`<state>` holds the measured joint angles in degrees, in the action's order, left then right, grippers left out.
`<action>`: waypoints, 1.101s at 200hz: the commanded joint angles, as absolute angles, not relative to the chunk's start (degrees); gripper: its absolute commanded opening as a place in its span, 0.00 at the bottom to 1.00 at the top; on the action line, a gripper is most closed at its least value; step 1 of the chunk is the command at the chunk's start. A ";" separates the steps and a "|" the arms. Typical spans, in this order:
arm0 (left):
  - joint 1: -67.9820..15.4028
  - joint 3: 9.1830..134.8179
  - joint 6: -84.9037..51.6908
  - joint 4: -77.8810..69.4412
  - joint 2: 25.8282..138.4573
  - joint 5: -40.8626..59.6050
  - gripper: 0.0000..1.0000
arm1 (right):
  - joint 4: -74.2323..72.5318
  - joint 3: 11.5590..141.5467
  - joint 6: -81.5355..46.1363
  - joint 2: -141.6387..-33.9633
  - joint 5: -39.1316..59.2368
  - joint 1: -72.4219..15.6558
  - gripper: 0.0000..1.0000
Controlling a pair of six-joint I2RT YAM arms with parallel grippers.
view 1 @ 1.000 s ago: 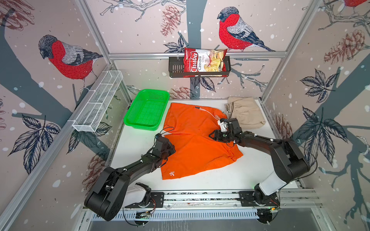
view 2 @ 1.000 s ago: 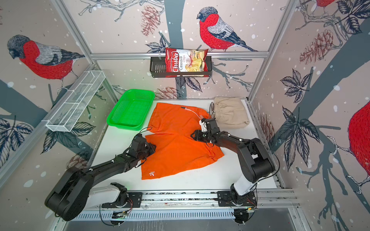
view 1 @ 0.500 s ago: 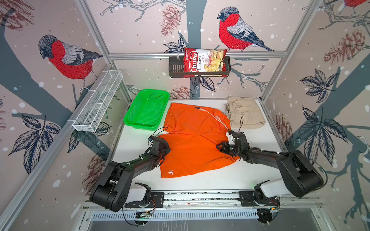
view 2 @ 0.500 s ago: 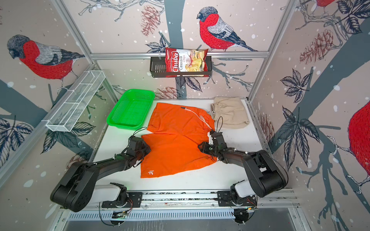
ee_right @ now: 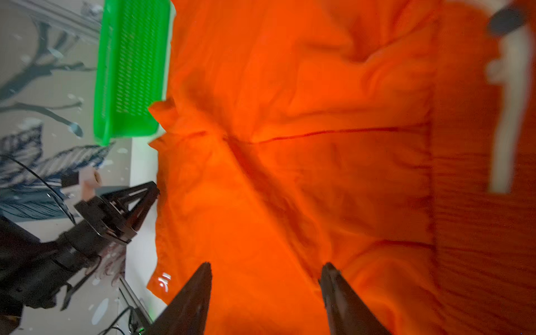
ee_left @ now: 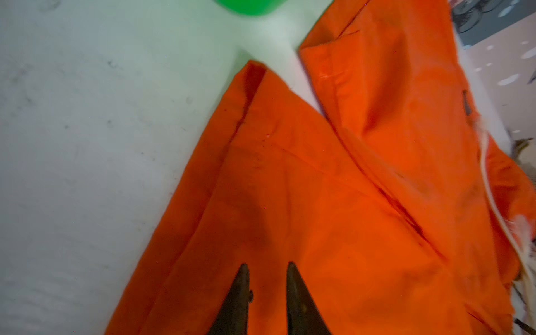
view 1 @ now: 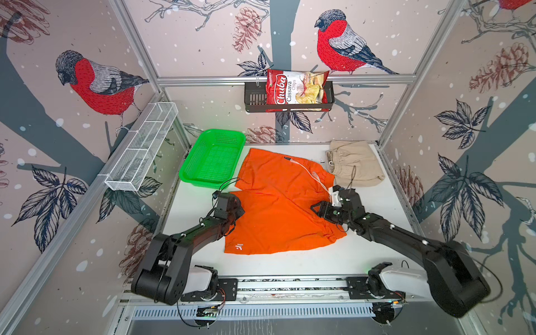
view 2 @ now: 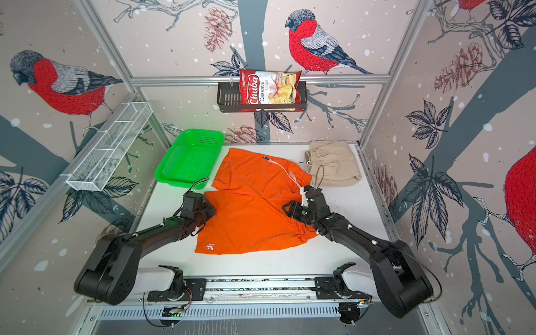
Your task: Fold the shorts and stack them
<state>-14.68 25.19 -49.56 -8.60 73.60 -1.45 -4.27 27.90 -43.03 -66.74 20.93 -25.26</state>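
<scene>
Right jaws wider over orange shorts (view 1: 278,220)

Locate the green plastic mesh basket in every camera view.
Both top views: green plastic mesh basket, back left, beside the bright orange cloth shorts.
Left wrist: only a green corner, beyond the shorts' hems.
Right wrist: most of it, beyond the shorts.
Shared landmark: the orange shorts.

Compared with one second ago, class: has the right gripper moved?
Yes. The right gripper has drawn back toward the front rail, away from the beige shorts.
</scene>
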 commanded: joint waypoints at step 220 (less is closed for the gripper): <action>-14.58 25.53 -59.38 20.13 49.10 5.53 0.47 | 7.38 11.16 -40.91 -59.66 40.98 -1.06 0.08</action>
